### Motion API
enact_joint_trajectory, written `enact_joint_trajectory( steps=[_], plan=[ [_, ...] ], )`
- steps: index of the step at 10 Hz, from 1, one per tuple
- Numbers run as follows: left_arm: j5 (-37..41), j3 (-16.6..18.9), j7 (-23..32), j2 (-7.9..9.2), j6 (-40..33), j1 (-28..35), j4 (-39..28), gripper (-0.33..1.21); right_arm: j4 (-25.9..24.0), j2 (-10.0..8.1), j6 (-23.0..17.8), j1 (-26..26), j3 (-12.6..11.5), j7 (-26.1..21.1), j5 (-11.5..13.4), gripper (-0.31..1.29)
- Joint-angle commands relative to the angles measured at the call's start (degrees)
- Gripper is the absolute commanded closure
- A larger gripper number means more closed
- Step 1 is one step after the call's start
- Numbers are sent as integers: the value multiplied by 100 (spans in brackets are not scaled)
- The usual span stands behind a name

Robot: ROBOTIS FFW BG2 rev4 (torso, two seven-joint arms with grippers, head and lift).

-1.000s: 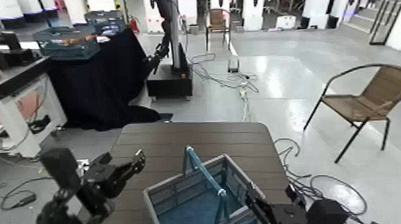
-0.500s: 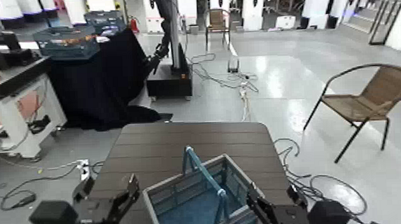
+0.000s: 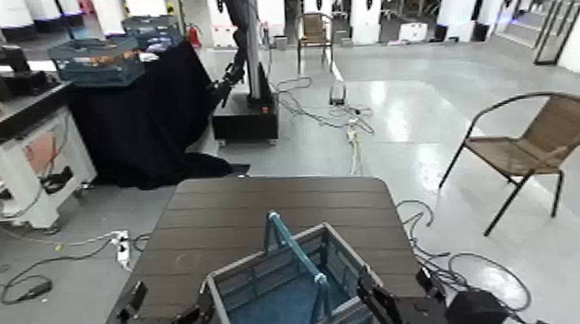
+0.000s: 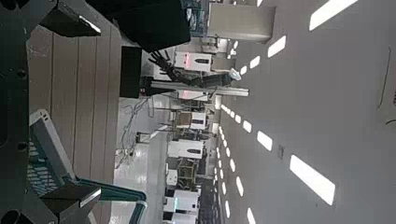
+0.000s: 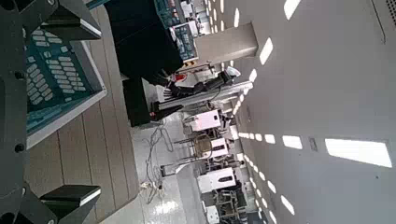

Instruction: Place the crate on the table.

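The grey-blue crate [image 3: 289, 285] with its teal upright handle [image 3: 292, 251] stands on the near part of the dark brown table [image 3: 259, 211]. My left gripper [image 3: 196, 319] is low at the crate's left wall, fingers apart. In the left wrist view its fingers [image 4: 67, 19] are spread over the table [image 4: 84, 84], with the crate's corner [image 4: 42, 149] by one finger. My right gripper [image 3: 367, 297] is at the crate's right wall. In the right wrist view its fingers [image 5: 73, 201] are spread, and the crate's teal inside [image 5: 51, 75] lies by one of them.
A black-draped table [image 3: 145, 114] with darker teal lattice crates [image 3: 97, 60] stands at the far left beside a white workbench [image 3: 26, 155]. Another robot's base [image 3: 246, 115] is behind the table. A wicker chair [image 3: 533, 146] is at the right. Cables lie on the floor.
My left arm has drawn back towards me to the crate's left wall. The crate and my right arm have stayed still.
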Motion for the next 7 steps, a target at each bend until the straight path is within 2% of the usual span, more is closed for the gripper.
enact_joint_trajectory(
  steps=[1,7],
  plan=[
    [0,5,0,1,24,19,1,10,-3,9,7,5,0,0,1,14],
    [18,-22,0,-8,24,-7,36,10,-3,9,25,5,0,0,1,14]
  ],
)
